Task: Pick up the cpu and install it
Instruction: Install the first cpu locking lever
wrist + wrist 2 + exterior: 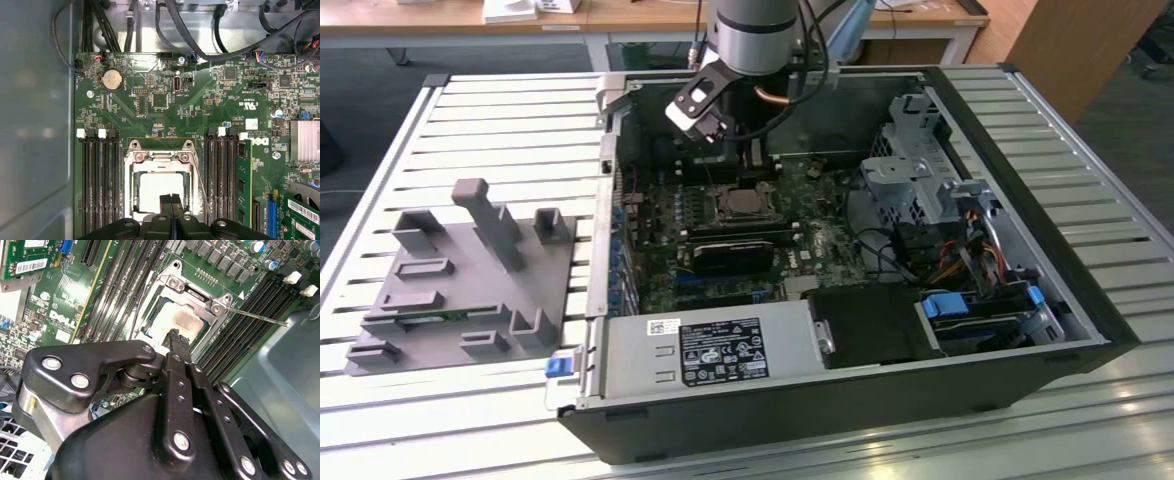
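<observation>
The pincer [172, 198] is closed with nothing in it, its tips right above the cpu [149, 192], which lies in the metal frame [160, 157] on the green board [200, 107].

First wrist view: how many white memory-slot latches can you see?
4. Two latches sit at the slot bank beside the grey case wall, two at the bank across the socket. Others may hide behind the gripper.

Silver-grey cylindrical arm [754, 35], black cables [817, 40], black linked claw [175, 337] studded with silver screws [181, 440]
</observation>
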Motion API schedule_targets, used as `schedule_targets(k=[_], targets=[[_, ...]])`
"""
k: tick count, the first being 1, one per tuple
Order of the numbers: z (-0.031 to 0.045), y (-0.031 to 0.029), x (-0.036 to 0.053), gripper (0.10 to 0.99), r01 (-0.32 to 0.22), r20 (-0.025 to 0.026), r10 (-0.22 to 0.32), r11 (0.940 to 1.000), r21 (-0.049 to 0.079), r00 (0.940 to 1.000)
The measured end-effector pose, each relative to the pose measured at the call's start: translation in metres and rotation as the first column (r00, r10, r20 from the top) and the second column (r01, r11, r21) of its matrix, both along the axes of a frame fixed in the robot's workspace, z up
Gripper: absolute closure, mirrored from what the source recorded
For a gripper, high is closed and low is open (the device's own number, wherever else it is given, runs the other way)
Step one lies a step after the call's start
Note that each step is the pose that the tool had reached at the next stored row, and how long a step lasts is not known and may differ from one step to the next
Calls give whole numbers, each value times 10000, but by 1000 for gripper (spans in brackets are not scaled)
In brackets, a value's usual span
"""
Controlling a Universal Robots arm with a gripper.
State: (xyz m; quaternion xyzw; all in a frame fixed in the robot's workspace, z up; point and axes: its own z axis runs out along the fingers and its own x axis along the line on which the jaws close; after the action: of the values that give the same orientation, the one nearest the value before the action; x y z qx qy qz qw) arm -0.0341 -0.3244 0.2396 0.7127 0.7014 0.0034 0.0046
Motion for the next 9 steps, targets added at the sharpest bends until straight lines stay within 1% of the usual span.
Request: schedule_targets(k=[9], targets=[[24,0,0,980,0,-1,0,10000,-1,10000]])
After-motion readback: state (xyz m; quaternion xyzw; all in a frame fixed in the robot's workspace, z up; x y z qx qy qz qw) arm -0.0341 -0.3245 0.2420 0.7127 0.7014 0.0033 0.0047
